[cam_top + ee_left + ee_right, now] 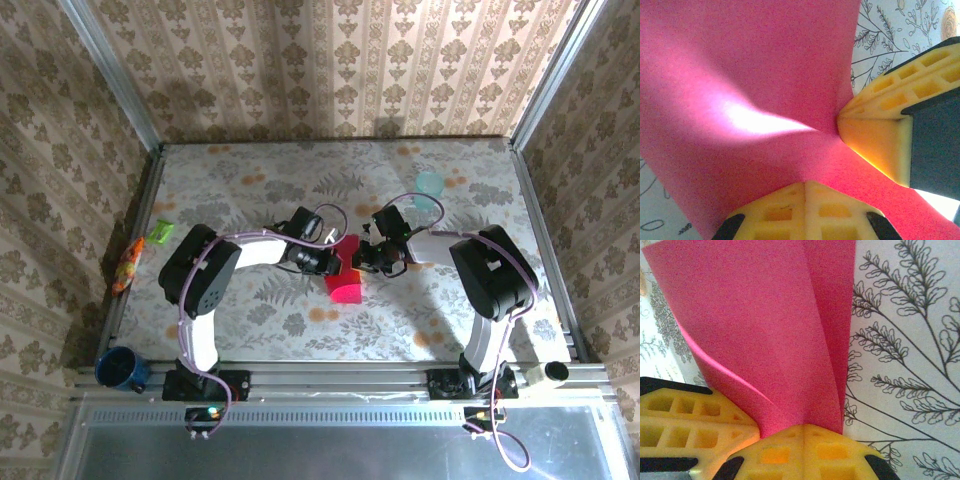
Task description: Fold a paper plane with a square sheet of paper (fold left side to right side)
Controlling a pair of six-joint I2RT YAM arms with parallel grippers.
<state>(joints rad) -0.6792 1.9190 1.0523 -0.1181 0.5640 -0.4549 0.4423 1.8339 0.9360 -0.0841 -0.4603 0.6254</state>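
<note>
The magenta sheet of paper [347,285] rests bent between both grippers on the middle of the table. My left gripper [328,262] comes in from the left and my right gripper [370,260] from the right, their tips almost meeting. In the left wrist view the yellow jaws [807,184] are shut on the paper [740,60], which bulges with a bright crease; the right gripper's fingers [875,135] pinch it just to the right. In the right wrist view the jaws [804,429] are shut on overlapping folded layers [755,315], with the left fingers [690,415] alongside.
A pale teal cup [430,185] stands at the back right. A green packet [163,233] and an orange packet [127,265] lie by the left rail. A blue mug [120,368] sits at the front left corner and a white cup [553,373] at the front right.
</note>
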